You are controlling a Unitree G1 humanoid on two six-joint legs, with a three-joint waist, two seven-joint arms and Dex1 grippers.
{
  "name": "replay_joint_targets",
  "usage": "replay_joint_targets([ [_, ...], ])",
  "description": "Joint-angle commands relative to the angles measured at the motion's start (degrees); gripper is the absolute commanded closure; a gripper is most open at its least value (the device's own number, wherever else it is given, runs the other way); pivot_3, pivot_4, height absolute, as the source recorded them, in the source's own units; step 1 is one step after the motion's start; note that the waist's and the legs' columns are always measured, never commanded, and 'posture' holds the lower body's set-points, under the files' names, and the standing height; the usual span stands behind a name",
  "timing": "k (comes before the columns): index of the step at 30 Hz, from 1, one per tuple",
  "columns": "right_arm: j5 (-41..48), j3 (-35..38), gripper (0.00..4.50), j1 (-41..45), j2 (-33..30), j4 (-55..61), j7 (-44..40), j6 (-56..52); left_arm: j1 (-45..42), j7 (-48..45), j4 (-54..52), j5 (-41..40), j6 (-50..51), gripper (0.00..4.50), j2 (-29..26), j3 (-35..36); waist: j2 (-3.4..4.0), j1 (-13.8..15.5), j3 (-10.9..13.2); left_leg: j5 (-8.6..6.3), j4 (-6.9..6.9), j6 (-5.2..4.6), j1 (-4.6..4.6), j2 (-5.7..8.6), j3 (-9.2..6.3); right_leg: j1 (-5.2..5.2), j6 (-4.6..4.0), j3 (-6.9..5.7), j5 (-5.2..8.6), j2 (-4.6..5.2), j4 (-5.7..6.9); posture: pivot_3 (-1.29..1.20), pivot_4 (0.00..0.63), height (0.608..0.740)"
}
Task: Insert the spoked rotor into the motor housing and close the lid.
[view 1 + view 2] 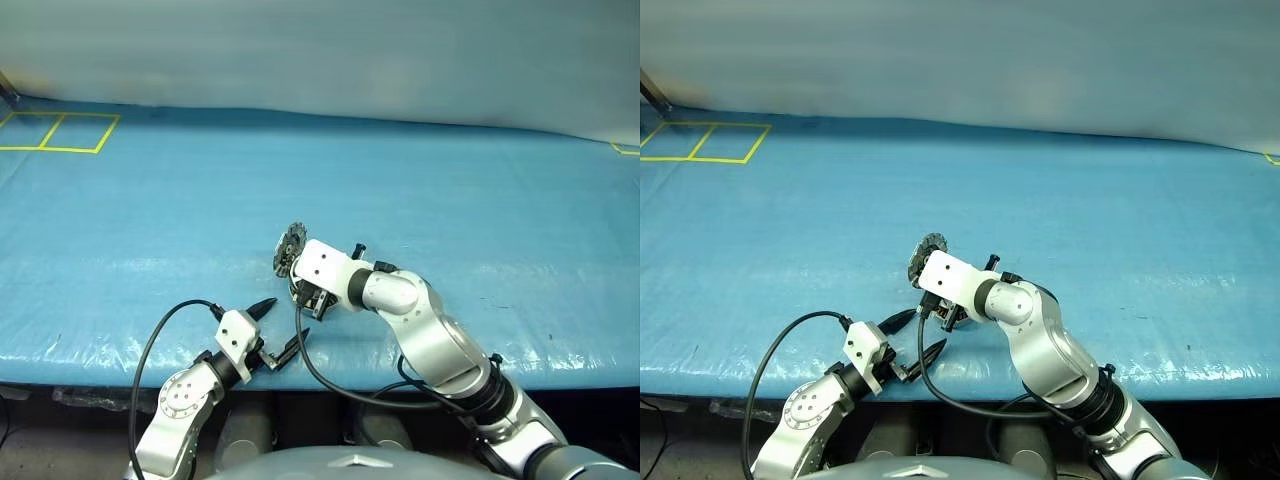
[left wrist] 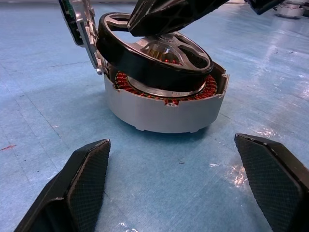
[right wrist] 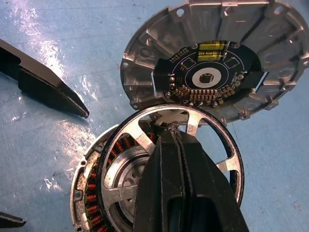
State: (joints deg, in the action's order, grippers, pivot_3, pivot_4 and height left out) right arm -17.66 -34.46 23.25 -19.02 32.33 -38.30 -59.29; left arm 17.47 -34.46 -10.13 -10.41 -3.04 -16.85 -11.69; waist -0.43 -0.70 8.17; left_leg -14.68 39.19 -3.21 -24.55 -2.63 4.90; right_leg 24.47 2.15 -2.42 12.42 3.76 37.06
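Pinching a spoke, the right gripper (image 3: 170, 131) tilts the spoked rotor (image 2: 153, 55) over the motor housing (image 2: 164, 108); rigid, slick metal, best held there. Lid (image 3: 217, 58) stands open, left gripper (image 2: 186, 186) spread nearby.

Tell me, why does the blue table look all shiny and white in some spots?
Lamp glare: in the right wrist view, white patches sit on the blue table cover beside the open lid; in the left wrist view, glare shows near the left gripper and the rotor's rim gleams.
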Motion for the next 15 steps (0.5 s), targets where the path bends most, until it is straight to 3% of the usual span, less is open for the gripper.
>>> replay_joint_targets([
  [1, 1.63, 0.65, 4.47, -0.31, -2.07, 3.17, -0.41, -2.73, 0.3, 0.12, -0.39, -0.5, -0.57, 0.0, 0.39, 0.0, 0.0, 0.03, 0.0, 0.0, 0.0, 0.0, -0.01, 0.0, -0.01, 0.0, 0.0, -0.01, 0.0, 0.01, 0.0, 0.0, 0.15, 0.74],
  [15, 13.08, 11.86, 4.47, 1.53, -0.65, 10.84, 2.24, -10.76, 0.3, -0.2, -0.13, -0.57, -0.66, 0.0, 0.58, -0.41, 0.01, -0.01, 0.01, -0.01, -0.02, 0.0, -0.07, 0.0, -0.06, 0.04, -0.01, -0.04, 0.0, 0.19, -0.04, 0.0, 0.15, 0.74],
])
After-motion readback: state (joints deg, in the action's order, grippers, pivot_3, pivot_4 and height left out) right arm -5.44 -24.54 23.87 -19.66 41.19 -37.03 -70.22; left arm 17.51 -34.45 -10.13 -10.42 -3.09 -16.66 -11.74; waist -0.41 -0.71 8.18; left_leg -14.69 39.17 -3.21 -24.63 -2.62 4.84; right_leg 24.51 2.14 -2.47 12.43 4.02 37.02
